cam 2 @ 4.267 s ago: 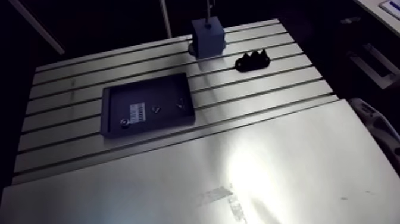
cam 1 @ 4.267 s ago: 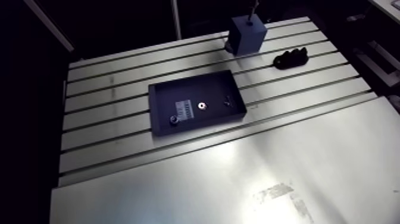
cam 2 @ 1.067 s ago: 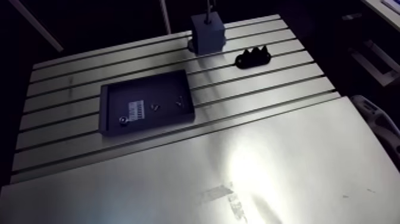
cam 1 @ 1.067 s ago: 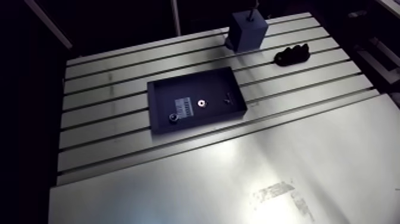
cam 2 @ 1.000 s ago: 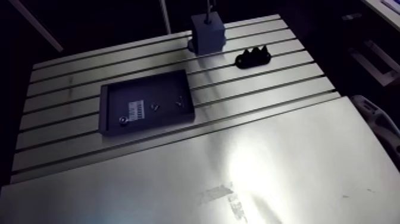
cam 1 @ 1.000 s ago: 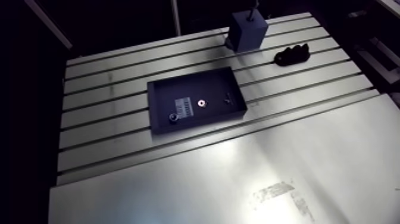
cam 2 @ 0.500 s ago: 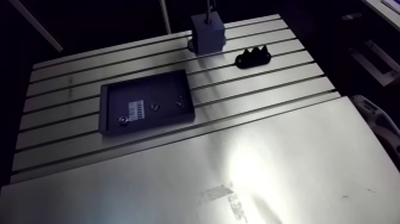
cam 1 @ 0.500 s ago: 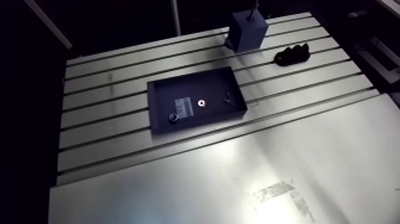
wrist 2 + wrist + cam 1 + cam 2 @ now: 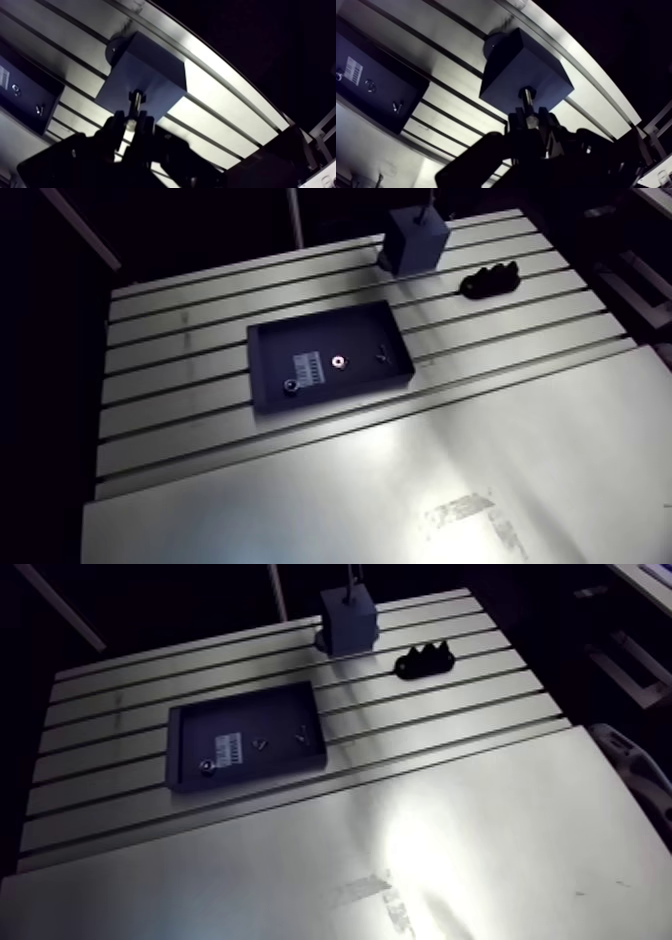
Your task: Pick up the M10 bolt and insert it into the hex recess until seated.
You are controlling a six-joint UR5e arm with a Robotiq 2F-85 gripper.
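A blue-grey block [image 9: 523,62] stands at the far edge of the slotted table [image 9: 180,403]; it also shows in the arm view, block [image 9: 414,242]. In the wrist view my gripper [image 9: 528,119] is just above the block's top face, shut on the shank of the M10 bolt [image 9: 527,99]. The bolt points away from the fingers [image 9: 118,125], and its wider end meets the block's top. Whether that end sits inside the hex recess cannot be made out.
A dark shallow tray [image 9: 270,393] lies mid-table holding a washer [image 9: 338,362], a small screw [image 9: 382,355], a round nut-like part [image 9: 291,386] and a label. A black jagged part [image 9: 488,281] lies to the right of the block. A smooth plate [image 9: 400,498] covers the near table.
Since the earliest frames the arm view has shifted slightly, so the camera has moved. Nothing on the table has changed place, and the latest frames look alike.
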